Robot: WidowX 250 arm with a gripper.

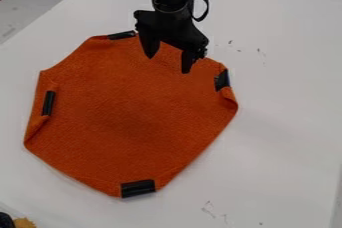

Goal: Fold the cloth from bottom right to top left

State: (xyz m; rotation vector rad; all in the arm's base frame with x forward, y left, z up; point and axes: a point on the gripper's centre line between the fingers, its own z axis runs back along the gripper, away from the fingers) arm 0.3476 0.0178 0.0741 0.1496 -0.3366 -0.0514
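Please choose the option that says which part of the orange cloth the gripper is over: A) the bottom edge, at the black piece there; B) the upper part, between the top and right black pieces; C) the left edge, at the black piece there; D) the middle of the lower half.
B: the gripper hangs over the upper part of the orange cloth, between the top black piece and the right black piece.

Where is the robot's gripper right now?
In the camera view, the gripper is at upper middle, over the upper part of the orange cloth, between the top black strip and the right black strip.
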